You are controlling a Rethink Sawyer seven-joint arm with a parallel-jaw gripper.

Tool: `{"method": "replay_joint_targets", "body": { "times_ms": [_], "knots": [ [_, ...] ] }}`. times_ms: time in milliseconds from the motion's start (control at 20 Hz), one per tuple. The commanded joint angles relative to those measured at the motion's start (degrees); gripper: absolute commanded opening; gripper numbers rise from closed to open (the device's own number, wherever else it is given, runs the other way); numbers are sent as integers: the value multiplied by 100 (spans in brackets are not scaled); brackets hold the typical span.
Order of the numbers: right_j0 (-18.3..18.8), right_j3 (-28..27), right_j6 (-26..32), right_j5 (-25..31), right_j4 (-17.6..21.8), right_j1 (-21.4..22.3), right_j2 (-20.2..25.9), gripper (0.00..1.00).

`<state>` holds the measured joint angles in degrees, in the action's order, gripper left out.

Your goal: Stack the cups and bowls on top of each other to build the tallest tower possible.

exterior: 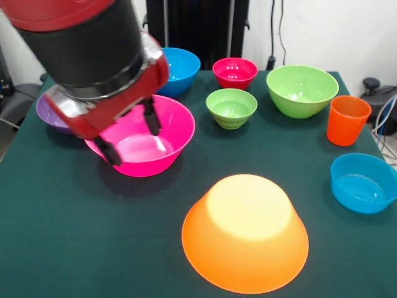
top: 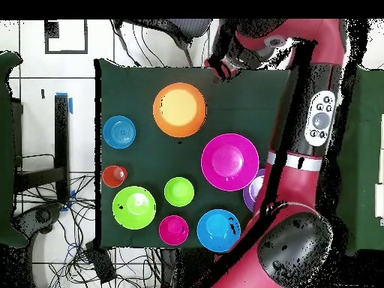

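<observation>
Your stock on the green table:
- gripper: fingers spread, empty, over the table's near edge;
- large orange bowl: rim down, nothing stacked on it;
- orange-red cup: upright, beside the large green bowl.

You've got bright, even overhead light. Strong glare blows out the flat top of the upturned orange bowl at 6 o'clock, w/ soft shadows under the pink bowl.
</observation>
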<state>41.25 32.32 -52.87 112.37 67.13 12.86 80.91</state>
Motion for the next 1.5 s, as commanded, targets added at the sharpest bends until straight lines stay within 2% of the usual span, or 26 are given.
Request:
{"method": "replay_joint_targets", "body": {
  "times_ms": [50,550,1050,1200,1500],
  "knots": [
    [79,886,-700,-594,-273,388,-1304,100],
    [-148,543,-334,-718,-457,368,-1786,100],
    [-279,440,-335,-915,-660,321,-2081,100],
    [-230,603,-396,-998,-796,408,-2202,100],
    [-310,586,-435,-1053,-983,440,-2382,100]
  ]
}}
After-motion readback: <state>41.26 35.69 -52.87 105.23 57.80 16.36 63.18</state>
